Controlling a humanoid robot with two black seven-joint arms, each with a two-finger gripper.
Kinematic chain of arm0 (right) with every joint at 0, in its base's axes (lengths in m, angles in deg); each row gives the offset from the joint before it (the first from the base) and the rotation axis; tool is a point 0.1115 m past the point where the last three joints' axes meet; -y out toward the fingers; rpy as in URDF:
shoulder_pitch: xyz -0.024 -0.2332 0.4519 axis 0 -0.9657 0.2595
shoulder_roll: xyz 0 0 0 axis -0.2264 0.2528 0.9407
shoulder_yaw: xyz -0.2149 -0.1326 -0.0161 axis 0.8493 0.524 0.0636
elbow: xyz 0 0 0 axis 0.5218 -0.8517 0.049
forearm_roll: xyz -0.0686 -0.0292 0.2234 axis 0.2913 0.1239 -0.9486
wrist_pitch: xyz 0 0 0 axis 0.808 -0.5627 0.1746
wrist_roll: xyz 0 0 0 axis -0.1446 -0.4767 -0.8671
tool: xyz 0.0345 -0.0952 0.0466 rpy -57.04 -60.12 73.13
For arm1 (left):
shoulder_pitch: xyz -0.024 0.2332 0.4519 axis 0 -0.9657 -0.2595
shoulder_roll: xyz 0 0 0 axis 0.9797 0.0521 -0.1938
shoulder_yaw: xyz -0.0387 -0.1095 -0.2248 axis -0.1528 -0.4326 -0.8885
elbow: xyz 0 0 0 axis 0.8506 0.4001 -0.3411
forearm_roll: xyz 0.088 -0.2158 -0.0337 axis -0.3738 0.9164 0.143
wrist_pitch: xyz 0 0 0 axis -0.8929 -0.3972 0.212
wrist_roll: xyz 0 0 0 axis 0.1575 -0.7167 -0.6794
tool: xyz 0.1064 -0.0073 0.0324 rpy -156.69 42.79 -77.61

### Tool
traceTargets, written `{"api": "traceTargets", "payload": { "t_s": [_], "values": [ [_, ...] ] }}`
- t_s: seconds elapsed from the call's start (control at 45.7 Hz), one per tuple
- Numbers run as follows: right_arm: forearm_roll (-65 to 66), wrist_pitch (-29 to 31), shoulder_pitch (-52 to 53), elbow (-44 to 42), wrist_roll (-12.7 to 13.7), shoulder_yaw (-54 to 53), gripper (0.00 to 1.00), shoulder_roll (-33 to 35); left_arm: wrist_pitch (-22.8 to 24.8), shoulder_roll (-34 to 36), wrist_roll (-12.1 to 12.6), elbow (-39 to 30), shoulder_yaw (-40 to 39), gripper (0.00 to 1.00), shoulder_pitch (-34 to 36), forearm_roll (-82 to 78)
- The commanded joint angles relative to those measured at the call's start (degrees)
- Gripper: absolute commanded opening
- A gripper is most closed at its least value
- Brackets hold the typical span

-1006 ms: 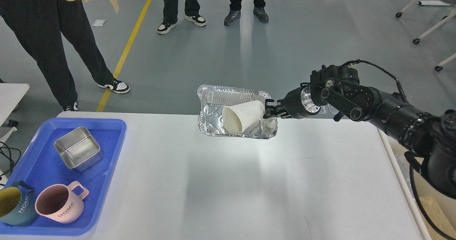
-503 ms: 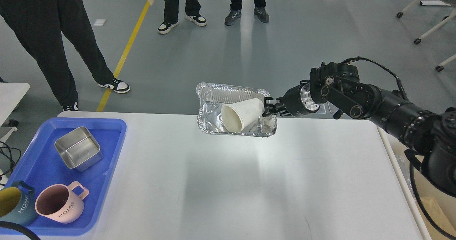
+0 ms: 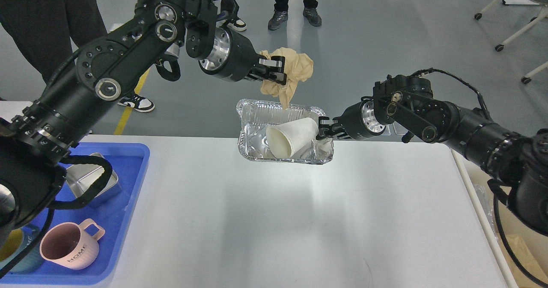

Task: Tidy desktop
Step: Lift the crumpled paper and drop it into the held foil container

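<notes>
The desktop (image 3: 299, 228) is a wide white-grey tabletop. My right gripper (image 3: 324, 130) is shut on the right rim of a foil tray (image 3: 257, 117) and holds it in the air above the desktop's far edge. A white paper cup (image 3: 291, 137) lies on its side in the foil tray. My left gripper (image 3: 277, 70) is shut on a crumpled brown paper (image 3: 291, 72) and holds it just above the foil tray's far rim, with the paper's lower tip hanging at the rim.
A blue plastic tray (image 3: 128, 202) sits at the desktop's left end with a steel square tin (image 3: 92, 181), a pink mug (image 3: 68, 247) and a partly hidden dark mug (image 3: 13, 245). People stand on the floor beyond the desktop. Chair legs show far right.
My left arm has swung in from the left with the brown paper and now holds it over the foil tray. The right gripper and the foil tray have hardly moved.
</notes>
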Motion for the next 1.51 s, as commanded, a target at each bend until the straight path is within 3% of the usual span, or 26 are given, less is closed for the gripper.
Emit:
{"api": "traceTargets", "payload": {
  "t_s": [0.0,0.547,0.765,0.94,1.028,1.269,1.487],
  "values": [
    [0.0,0.0,0.0,0.3,0.0,0.0,0.00,0.2,0.0,0.1,0.1,0.3,1.6,0.00,-0.8,-0.1],
    [0.0,-0.2,-0.4,0.6,0.0,-0.1,0.00,0.4,0.0,5.2,0.1,0.7,3.1,0.02,-2.3,-0.2],
    [0.0,-0.3,-0.4,0.5,0.0,0.0,0.00,0.5,0.0,5.2,0.1,0.7,3.1,0.10,-2.9,-0.4],
    [0.0,-0.3,-0.4,0.5,0.0,-0.1,0.00,0.5,0.0,5.2,0.1,0.8,3.1,0.29,-3.3,-0.5],
    [0.0,-0.3,-0.4,0.5,0.0,0.0,0.00,0.4,0.0,5.2,0.1,0.8,3.1,0.55,-3.5,-0.5],
    [0.0,-0.3,-0.3,0.5,0.0,-0.1,0.00,0.3,0.0,4.8,0.0,0.9,3.0,0.94,-3.6,-0.4],
    [0.0,-0.4,-0.1,0.4,0.0,-0.1,0.00,0.3,0.0,4.0,-0.1,1.3,2.9,0.96,-3.4,0.0]
  ]
}}
